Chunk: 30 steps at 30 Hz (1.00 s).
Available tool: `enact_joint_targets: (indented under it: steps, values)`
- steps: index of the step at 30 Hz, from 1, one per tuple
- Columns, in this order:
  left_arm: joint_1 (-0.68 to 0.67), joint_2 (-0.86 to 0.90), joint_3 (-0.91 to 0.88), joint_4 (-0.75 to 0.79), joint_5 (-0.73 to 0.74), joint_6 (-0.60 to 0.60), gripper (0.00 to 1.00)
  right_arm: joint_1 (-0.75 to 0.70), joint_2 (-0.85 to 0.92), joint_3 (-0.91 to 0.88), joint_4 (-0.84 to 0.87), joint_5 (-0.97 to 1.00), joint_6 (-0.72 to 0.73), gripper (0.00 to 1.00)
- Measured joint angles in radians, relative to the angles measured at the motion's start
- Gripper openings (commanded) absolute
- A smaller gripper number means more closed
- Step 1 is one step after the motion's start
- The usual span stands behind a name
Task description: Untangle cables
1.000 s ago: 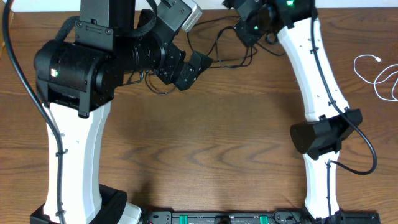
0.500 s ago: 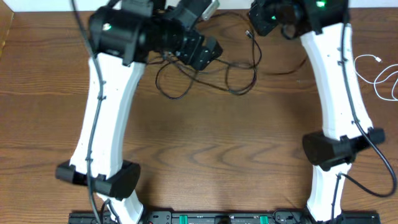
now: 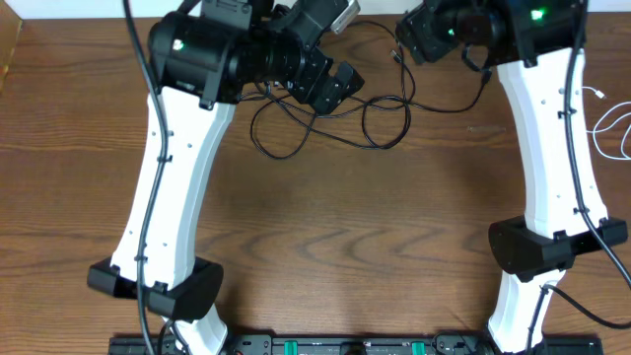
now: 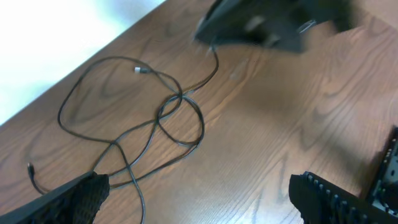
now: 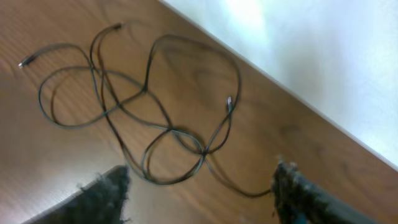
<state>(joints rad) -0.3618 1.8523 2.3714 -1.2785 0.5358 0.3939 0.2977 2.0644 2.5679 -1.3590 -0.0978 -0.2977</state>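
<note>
The black cables lie in loose crossing loops on the wooden table at the back, between my two arms. My left gripper hovers over their left part, open. In the left wrist view the tangle sits ahead of the left gripper; one strand passes by the left finger, and nothing is between the fingers. My right gripper is above the loops' right end, open and empty. The right wrist view shows the tangle ahead of the right gripper. A white cable lies apart at the far right edge.
The table's back edge meets a white wall just behind the cables. Both arm bases stand at the front edge, with a black rail between them. The blurred right gripper shows at the top of the left wrist view.
My right gripper has opened and let go of the black cable. The left arm has swung down and stretched out toward the back. The black loops have spread out lower on the table.
</note>
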Motion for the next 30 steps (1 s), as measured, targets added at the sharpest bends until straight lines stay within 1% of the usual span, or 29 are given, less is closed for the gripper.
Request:
enact_joint_targets:
  steps: [4,7,10,16,19,22,24,26,30]
  values:
    - [0.0,-0.042,0.0,0.03,0.06,0.0,0.99,0.0,0.017,-0.103,-0.001,-0.007,0.027,0.73]
    - [0.0,-0.067,0.0,0.052,0.093,0.0,1.0,0.0,0.027,-0.219,0.009,-0.031,0.041,0.61]
    - [0.0,-0.076,0.0,0.053,0.112,0.0,1.0,0.0,0.041,-0.35,0.04,-0.054,0.06,0.66]
    - [0.0,-0.076,0.0,0.053,0.117,0.0,1.0,0.0,0.05,-0.528,0.059,-0.095,0.076,0.71]
    - [0.0,-0.076,0.0,0.054,0.117,0.0,1.0,0.004,0.05,-0.587,0.062,-0.128,0.058,0.7]
    - [0.0,-0.076,0.0,0.055,0.117,0.0,1.0,0.014,0.05,-0.641,0.077,-0.148,0.033,0.61]
    - [0.0,-0.076,0.0,0.054,0.117,0.0,1.0,0.021,0.05,-0.687,0.105,-0.158,0.012,0.57]
    - [0.0,-0.076,0.0,0.053,0.117,0.0,1.0,0.023,0.05,-0.719,0.115,-0.166,-0.011,0.57]
    - [0.0,-0.076,0.0,0.053,0.117,0.0,1.0,0.023,0.05,-0.761,0.119,-0.176,-0.085,0.61]
